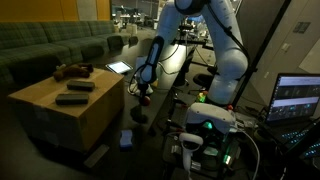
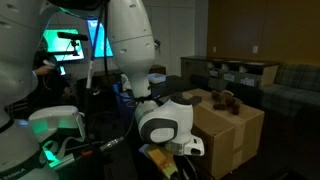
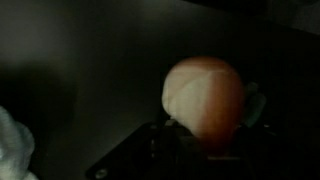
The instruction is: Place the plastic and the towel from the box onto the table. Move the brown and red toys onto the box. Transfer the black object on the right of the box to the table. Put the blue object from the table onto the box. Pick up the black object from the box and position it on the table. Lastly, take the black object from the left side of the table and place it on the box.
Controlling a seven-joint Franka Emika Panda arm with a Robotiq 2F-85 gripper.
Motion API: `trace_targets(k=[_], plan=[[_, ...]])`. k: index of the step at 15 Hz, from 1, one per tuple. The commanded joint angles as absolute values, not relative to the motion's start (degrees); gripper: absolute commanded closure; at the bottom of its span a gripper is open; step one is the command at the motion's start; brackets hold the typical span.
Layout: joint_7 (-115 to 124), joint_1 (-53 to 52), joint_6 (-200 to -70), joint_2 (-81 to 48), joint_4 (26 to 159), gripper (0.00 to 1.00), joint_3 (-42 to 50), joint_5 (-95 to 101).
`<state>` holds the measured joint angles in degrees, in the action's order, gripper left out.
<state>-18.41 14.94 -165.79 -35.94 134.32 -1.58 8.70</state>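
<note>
- The pincer [image 1: 141,92] hangs low at the end of the white robot arm [image 1: 225,50], at 3 o'clock of the large tan cardboard box [image 1: 45,95].
- In the wrist view its dark fingers press against a small round red toy ball [image 3: 205,98], gripping it.
- The ball shows at 3 o'clock of that picture's centre, with the dark, nearly black surface [image 3: 90,70] behind it. I cannot tell whether the two touch.
- A blurred white cloth-like thing [image 3: 10,140] lies at 8 o'clock.
- The lumpy dark-brown toy [image 1: 72,70] rests on the box top, and a flat black object [image 1: 80,87] lies at 5 o'clock of it.
</note>
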Motion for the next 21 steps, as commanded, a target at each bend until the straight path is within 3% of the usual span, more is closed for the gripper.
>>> trace_targets(k=[1, 11, 21], plan=[[-23.34, 19.15, -157.03, -26.40, 135.02, 0.97, -4.41, 6.77], [-30.30, 17.05, -155.43, -12.50, 127.29, 0.97, -3.72, -1.87], [-33.72, 11.53, -158.48, -15.89, 115.95, 0.97, -6.39, -8.47]])
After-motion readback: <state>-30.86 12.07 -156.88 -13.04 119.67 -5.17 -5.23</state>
